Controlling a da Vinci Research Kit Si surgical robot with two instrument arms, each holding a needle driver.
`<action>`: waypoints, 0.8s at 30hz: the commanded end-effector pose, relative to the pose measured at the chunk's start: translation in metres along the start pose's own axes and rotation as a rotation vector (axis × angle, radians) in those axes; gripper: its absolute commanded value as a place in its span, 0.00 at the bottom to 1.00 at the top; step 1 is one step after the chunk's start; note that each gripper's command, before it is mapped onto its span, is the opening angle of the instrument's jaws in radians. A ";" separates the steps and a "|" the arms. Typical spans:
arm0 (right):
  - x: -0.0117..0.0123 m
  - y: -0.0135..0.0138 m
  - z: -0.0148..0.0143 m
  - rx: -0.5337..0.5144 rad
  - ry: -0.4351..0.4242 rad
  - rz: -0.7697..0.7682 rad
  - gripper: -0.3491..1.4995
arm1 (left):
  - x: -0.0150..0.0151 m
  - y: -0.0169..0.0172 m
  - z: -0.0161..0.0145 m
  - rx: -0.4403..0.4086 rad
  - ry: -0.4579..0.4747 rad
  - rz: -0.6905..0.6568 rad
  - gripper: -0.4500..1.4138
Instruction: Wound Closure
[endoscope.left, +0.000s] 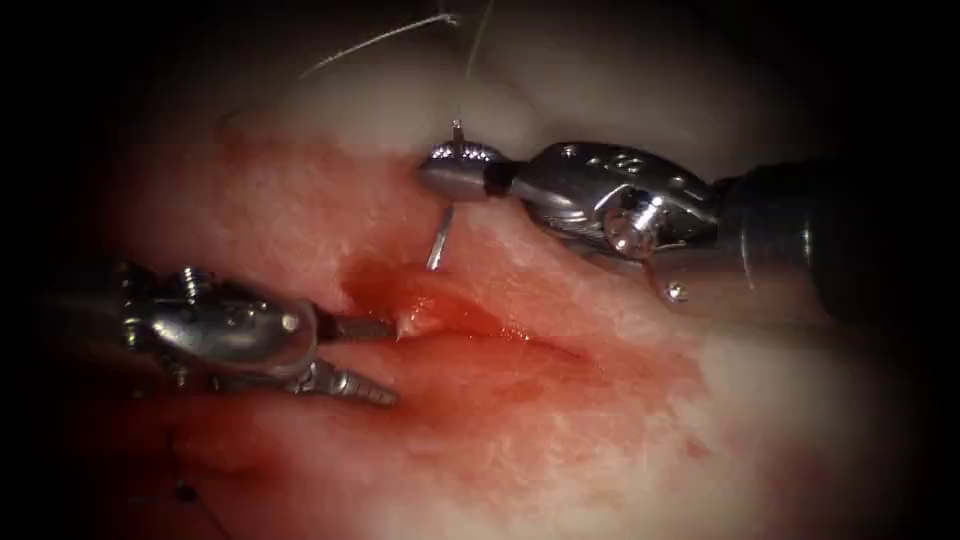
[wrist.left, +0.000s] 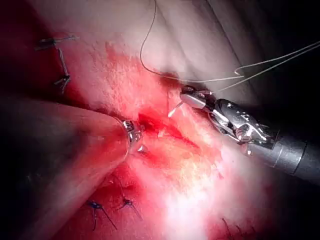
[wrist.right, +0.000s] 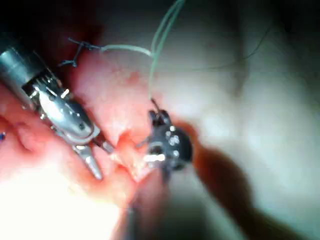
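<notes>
Nearest the endoscope lies the tissue (endoscope.left: 560, 440), wet with red fluid (endoscope.left: 470, 330), its cut (endoscope.left: 480, 325) gaping and unbridged where I work. Dark knotted stitches (wrist.left: 97, 207) sit on the tissue away from this stretch, seen from my left wrist, so I judge part of the closure done and this open section left. My right tool (endoscope.left: 455, 175) is clamped on the needle (endoscope.left: 440, 240), gripping it near its trailing end, where the thread (endoscope.left: 380, 40) leaves upward and trails off over the pale tissue. From those jaws the needle's curve runs down toward the tissue just above the left end of the cut; whether the tip has entered I cannot tell. My left tool (endoscope.left: 370, 355) has its jaws parted moderately: the upper one touches a small raised nub of the cut's edge at its left end, the lower one points free across the tissue below, and it holds nothing that I can make out.
</notes>
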 end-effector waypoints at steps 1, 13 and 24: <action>-0.0005 -0.0001 0.0015 0.034 -0.018 0.052 0.00 | -0.0002 0.0002 0.0010 -0.001 0.000 0.001 0.55; -0.0038 -0.0022 0.0046 0.327 -0.184 0.482 0.00 | -0.0002 0.0001 0.0011 -0.001 0.001 0.001 0.55; 0.0000 -0.0011 0.0044 0.277 0.029 -0.048 0.84 | -0.0002 0.0002 0.0010 -0.002 0.001 0.002 0.55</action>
